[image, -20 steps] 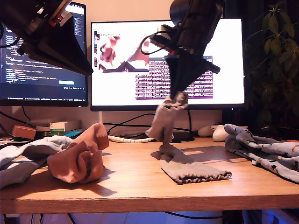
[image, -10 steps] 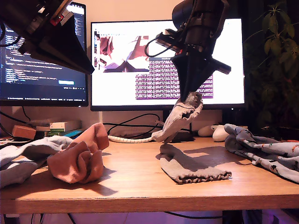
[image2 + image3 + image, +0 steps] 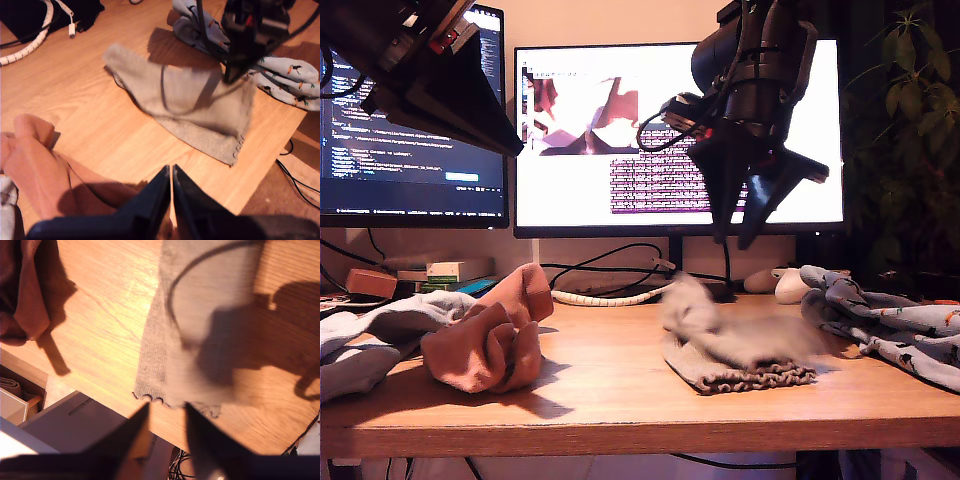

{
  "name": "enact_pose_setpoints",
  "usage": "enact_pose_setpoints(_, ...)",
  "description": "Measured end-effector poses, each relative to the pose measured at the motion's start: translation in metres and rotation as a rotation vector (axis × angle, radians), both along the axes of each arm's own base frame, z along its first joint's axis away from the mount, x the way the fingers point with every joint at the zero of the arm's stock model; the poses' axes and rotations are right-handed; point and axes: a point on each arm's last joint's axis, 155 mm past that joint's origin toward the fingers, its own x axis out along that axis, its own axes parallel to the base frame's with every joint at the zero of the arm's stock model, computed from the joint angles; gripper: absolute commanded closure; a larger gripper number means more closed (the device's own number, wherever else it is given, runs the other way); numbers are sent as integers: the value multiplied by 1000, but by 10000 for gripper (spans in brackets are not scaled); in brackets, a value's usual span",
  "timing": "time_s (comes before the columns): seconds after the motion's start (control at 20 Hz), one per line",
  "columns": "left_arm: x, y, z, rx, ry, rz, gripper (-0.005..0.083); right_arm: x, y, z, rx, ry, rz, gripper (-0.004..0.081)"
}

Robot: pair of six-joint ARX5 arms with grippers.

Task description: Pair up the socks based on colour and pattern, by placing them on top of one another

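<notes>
A grey-beige sock (image 3: 715, 320), blurred in motion, is dropping onto a matching grey-beige sock (image 3: 745, 378) that lies flat mid-desk; both show in the first wrist view (image 3: 185, 95) and the second wrist view (image 3: 210, 305). My second gripper (image 3: 735, 238) hangs open above them, its fingers (image 3: 132, 432) spread and holding nothing. My first gripper (image 3: 508, 150) is shut and empty, high at the exterior view's left, above the crumpled salmon-pink socks (image 3: 490, 335), also seen in the first wrist view (image 3: 35, 165). A pale sock (image 3: 380, 322) lies at the exterior view's far left. Patterned grey-blue socks (image 3: 890, 325) lie at the exterior view's right.
Two monitors (image 3: 670, 140) stand behind the desk. A white coiled cable (image 3: 600, 297) and a white mouse (image 3: 790, 285) lie near their bases. A plant (image 3: 910, 100) fills the exterior view's right. The desk's front edge (image 3: 640, 430) runs close to the socks.
My second gripper has opened and let go of the grey-beige sock, which has fallen from hanging onto the flat one. The first arm has not moved.
</notes>
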Motion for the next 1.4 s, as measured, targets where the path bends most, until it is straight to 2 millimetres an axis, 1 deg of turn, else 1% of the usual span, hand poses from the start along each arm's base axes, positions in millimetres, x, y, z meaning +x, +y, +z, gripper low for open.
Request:
enact_pose_setpoints(0.15, 0, 0, 0, 0, 0, 0, 797, 3, 1, 0, 1, -13, 3, 455)
enact_pose_setpoints(0.2, 0, 0, 0, 0, 0, 0, 797, 8, 3, 0, 8, -34, 6, 474)
enact_pose_setpoints(0.3, 0, 0, 0, 0, -1, 0, 797, 20, 7, 1, 21, -87, 4, 550)
enact_pose_setpoints(0.35, 0, 0, 0, 0, -1, 0, 797, 25, 8, 2, 26, -107, 2, 567)
enact_pose_setpoints(0.4, 0, 0, 0, 0, -1, 0, 797, 30, 7, 2, 30, -119, -4, 608)
enact_pose_setpoints(0.45, 0, 0, 0, 0, -1, 0, 797, 35, 5, 2, 31, -135, -9, 715)
enact_pose_setpoints(0.5, 0, 0, 0, 0, -2, 0, 797, 42, 5, 3, 29, -167, -13, 790)
enact_pose_setpoints(0.55, 0, 0, 0, -1, -1, 0, 797, 50, 6, 4, 27, -199, -17, 777)
enact_pose_setpoints(0.65, 2, 1, 0, 6, -6, 8, 797, 68, 5, 7, 20, -274, -28, 777)
enact_pose_setpoints(0.85, 8, 6, 2, 21, -33, 25, 797, 90, 3, 15, 11, -375, -29, 777)
enact_pose_setpoints(0.95, 14, 12, 4, 16, -48, 47, 797, 100, 6, 27, 35, -445, -36, 777)
enact_pose_setpoints(1.05, 25, 23, 8, 9, -64, 85, 797, 109, 6, 46, 60, -540, -50, 777)
enact_pose_setpoints(1.15, 32, 32, 10, 7, -71, 116, 797, 108, 1, 64, 78, -637, -68, 777)
enact_pose_setpoints(1.25, 35, 36, 12, 2, -81, 129, 797, 104, -6, 77, 101, -732, -89, 778)
enact_pose_setpoints(1.35, 37, 35, 15, -6, -95, 129, 797, 97, -12, 84, 132, -811, -102, 778)
enact_pose_setpoints(1.4, 40, 34, 20, -16, -119, 129, 797, 94, -15, 85, 141, -844, -110, 780)
